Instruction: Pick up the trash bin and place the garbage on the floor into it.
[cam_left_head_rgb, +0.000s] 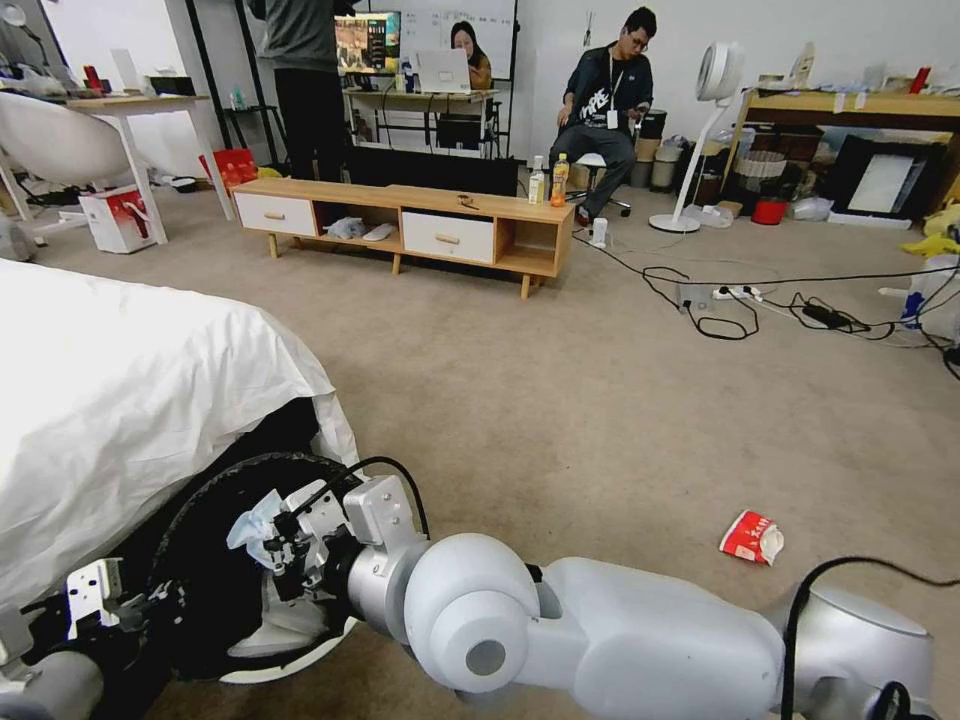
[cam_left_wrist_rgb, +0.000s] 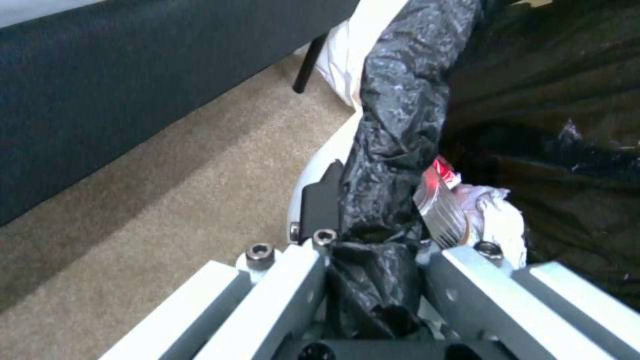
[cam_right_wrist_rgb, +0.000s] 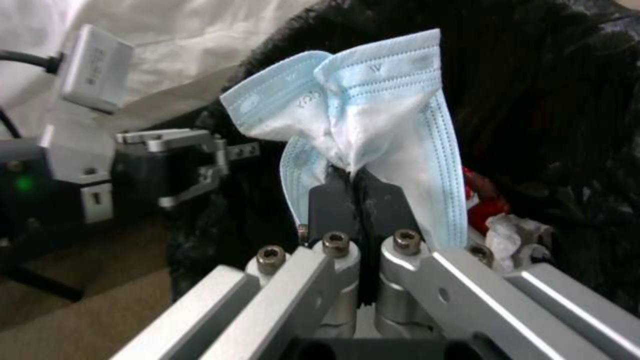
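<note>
- The blue face mask (cam_right_wrist_rgb: 373, 120) has small pressed marks along its top edge. One looks like the letter "W". The others are too blurry to read.
- The red and white packet (cam_left_head_rgb: 752, 537) on the carpet has print on it. It is too small to read.

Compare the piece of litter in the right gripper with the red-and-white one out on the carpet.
The face mask is pale blue pleated fabric, pinched in the right gripper over the trash bin. The red-and-white packet is crumpled, lying loose on the carpet away from the bin. Both are small litter.
</note>
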